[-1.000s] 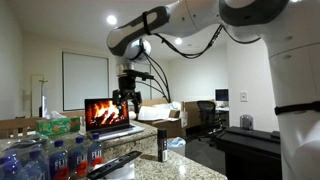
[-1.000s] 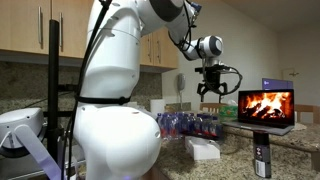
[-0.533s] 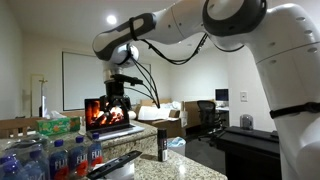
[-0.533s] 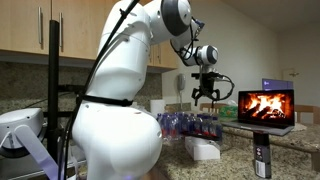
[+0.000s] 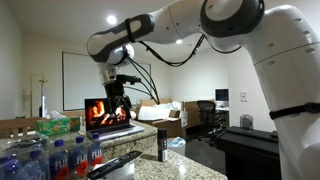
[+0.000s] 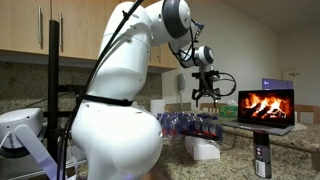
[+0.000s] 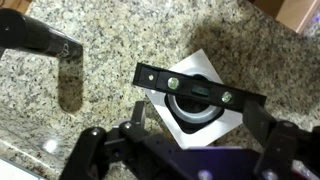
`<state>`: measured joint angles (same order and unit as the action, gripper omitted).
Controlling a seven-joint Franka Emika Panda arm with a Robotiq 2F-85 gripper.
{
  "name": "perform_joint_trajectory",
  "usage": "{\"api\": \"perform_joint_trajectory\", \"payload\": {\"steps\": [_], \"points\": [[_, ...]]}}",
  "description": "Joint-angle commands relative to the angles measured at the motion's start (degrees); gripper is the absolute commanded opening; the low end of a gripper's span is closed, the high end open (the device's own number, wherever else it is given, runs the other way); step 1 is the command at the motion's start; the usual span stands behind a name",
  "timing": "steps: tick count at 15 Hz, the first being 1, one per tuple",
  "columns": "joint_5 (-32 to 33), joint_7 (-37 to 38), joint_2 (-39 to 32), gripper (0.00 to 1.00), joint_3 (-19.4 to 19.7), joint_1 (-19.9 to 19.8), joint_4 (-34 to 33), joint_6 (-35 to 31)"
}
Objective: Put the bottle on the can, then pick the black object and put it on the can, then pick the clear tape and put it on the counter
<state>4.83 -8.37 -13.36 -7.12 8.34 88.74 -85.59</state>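
Observation:
My gripper [image 5: 117,97] [image 6: 205,92] hangs open high above the granite counter [image 7: 110,90], holding nothing. In the wrist view its jaws [image 7: 195,125] stand wide directly over the black object [image 7: 200,88]. That flat bar with green spots lies across the ring-shaped clear tape [image 7: 192,112], which sits on a white square box [image 7: 222,125]. The slim dark bottle [image 7: 40,38] [image 5: 161,143] [image 6: 262,160] stands upright and apart from them. In an exterior view the black object [image 5: 115,163] shows as a long dark bar. I cannot make out the can.
An open laptop [image 5: 108,113] [image 6: 265,105] showing a fire picture stands on the counter. A pack of blue-labelled water bottles [image 5: 50,158] [image 6: 190,123] and a green tissue box [image 5: 58,126] sit nearby. The counter's edge runs along the wrist view's lower left.
The arm has swung sideways and dropped slightly, carrying the gripper over the white box. Its jaws stay open. The objects have not moved.

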Motion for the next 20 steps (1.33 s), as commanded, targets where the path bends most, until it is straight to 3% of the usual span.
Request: {"api": "perform_joint_trajectory", "payload": {"steps": [1,6,7,12,17,20], "points": [[0.3,-0.2,-0.3,1.0,-0.2,0.0,-0.2,0.4],[0.3,-0.2,-0.3,1.0,-0.2,0.0,-0.3,0.3],[5.9,-4.7,-1.6,1.0,-0.7,1.2,-1.7,2.6],[15.6,-12.2,0.6,1.0,-1.8,2.2,2.5,0.9],[21.7,-19.2,5.0,1.0,-3.8,2.7,12.5,-6.4],[23.8,-20.6,8.5,1.0,-5.2,3.0,21.1,-15.2]]}}
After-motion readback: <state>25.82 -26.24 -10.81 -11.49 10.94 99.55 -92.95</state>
